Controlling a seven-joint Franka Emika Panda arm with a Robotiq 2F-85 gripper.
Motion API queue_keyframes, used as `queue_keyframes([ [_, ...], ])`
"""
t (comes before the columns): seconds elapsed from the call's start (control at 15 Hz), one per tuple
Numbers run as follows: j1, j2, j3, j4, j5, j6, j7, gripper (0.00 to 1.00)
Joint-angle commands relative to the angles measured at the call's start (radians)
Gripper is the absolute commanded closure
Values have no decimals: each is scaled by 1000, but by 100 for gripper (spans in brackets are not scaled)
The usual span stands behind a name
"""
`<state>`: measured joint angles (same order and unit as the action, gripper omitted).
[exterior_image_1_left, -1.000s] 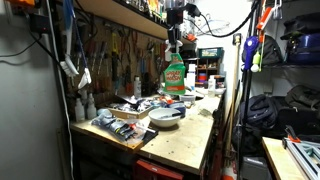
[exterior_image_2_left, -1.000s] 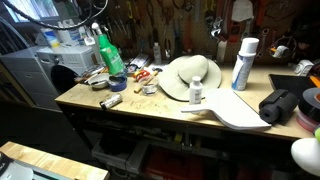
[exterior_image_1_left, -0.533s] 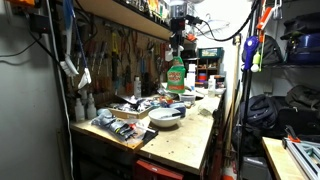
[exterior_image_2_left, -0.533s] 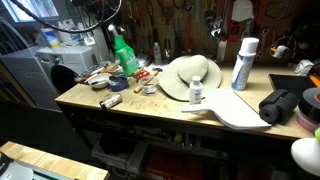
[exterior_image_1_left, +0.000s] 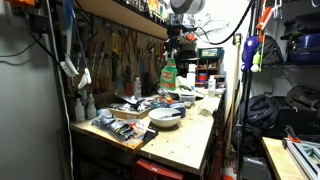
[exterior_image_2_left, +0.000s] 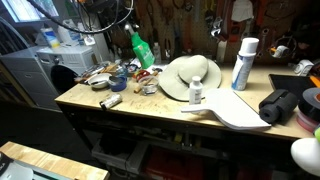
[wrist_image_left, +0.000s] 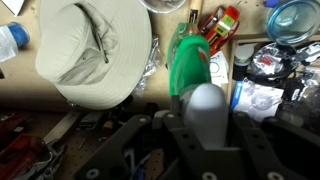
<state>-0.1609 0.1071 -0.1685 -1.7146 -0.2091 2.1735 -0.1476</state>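
The hand (exterior_image_2_left: 133, 36) grips 1 green bottle (exterior_image_2_left: 143, 52) by its top, holding it tilted in the air above the cluttered worktop (exterior_image_2_left: 150, 108), near a pale hat (exterior_image_2_left: 190, 75); a white can (exterior_image_2_left: 243, 62) stands well apart.

Both exterior views are dim and soft, with a pale glow high at the back and deep shadow under the bench (exterior_image_2_left: 160, 108). The wrist view is brighter. There the green bottle (wrist_image_left: 188, 62), close to the lens, blurs, while the hat (wrist_image_left: 90, 50) looks sharper.
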Motion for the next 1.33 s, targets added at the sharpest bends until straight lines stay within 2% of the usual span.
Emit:
queue_keyframes([
  [0.0, -5, 65, -13, 64, -70, 62, 50, 88],
  [0.2, -4, 115, -24, 93, -89, 72, 78, 88],
  [0.8, -10, 222, -29, 159, -81, 56, 48, 88],
  [1.27, -30, 288, -32, 233, -69, 2, 16, 88],
])
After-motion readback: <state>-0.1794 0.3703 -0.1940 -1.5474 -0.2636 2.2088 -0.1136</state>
